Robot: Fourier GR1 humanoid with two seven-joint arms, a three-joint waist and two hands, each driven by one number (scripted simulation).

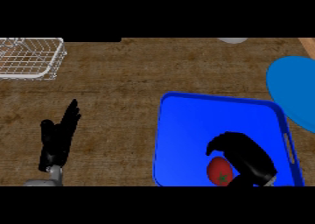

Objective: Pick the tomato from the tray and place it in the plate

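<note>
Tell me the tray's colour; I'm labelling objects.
Bright blue: the tray shows best in the head view, with the red tomato in it.

Red tomato (219,171) with a green stem mark – lower right of frame, lying inside the blue tray (186,131) near its front edge, partly covered by a black hand. Tray rectangular, raised rim, flat on counter. Lighter blue plate (295,87) – right edge, just beside tray's upper right corner, cut off by frame.

Looks like a kitchen to me. You've got a wood-grain counter (121,87) with a white wire dish rack (24,57) in the far left corner, plus a blue tray (186,131) and a blue plate (295,92) on it.
</note>
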